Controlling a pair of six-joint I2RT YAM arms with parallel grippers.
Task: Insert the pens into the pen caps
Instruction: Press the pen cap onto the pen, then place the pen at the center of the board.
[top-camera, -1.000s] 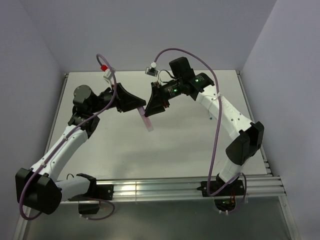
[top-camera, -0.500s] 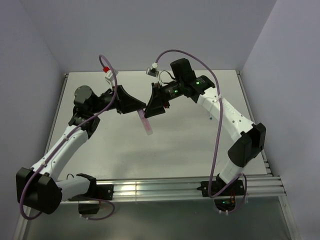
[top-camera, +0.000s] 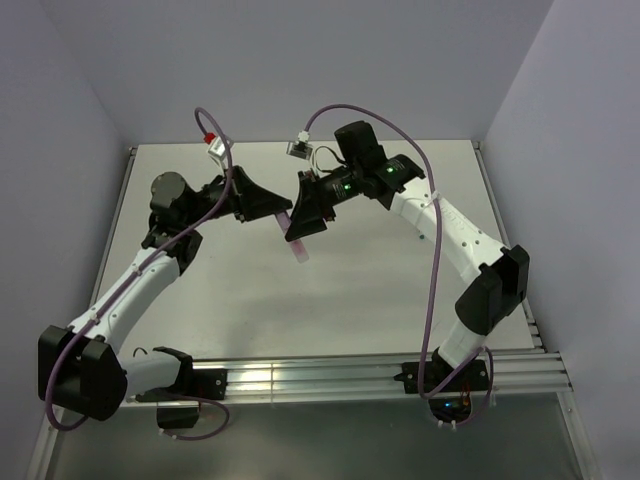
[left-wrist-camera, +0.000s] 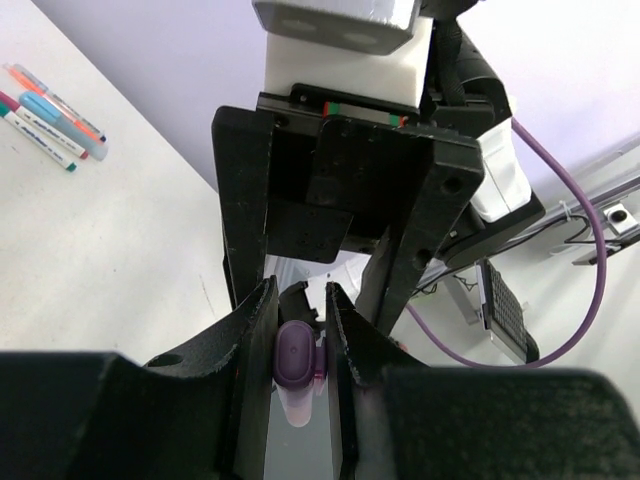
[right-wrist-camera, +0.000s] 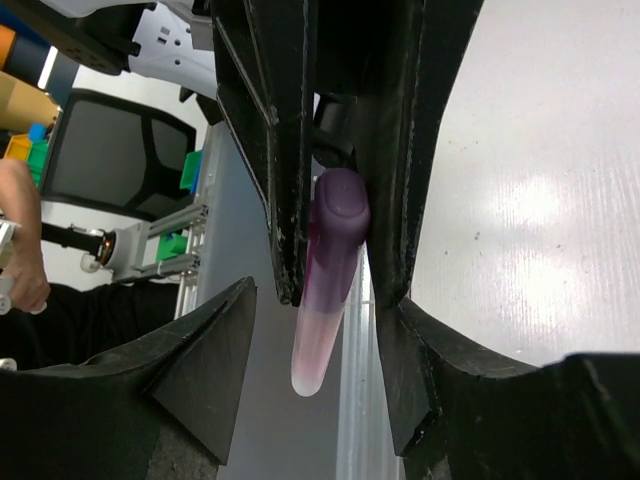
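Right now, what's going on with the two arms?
The left gripper is clamped on a pen by its purple end, holding it in the air over the table. The right gripper faces it head-on. It is open, with its fingers spread on either side of the pen and not touching it. A few more pens lie on the table off to the side.
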